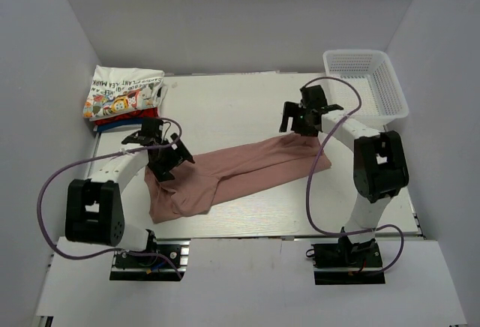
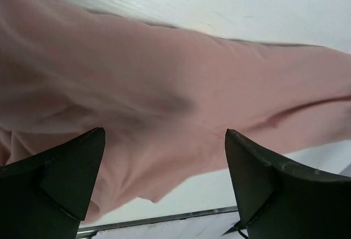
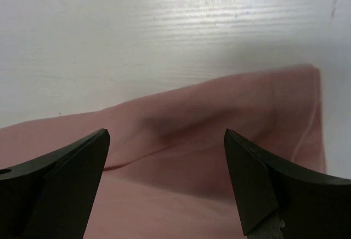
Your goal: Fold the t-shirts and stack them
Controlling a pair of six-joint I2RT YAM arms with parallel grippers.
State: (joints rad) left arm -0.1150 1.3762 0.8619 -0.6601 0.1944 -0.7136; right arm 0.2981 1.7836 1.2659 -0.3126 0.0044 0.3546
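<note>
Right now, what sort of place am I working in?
Probably a lab test cell, not a home: plain white walls box in a white table, with two arms bolted at its near edge.

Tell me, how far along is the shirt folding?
Done: a stack of folded tees sits at the far left corner of the table. In hand: the pink tee lies as a long narrow band; the left claw and right claw hover open over its ends, gripping nothing. Left: fold it shorter and add it to the stack.
</note>
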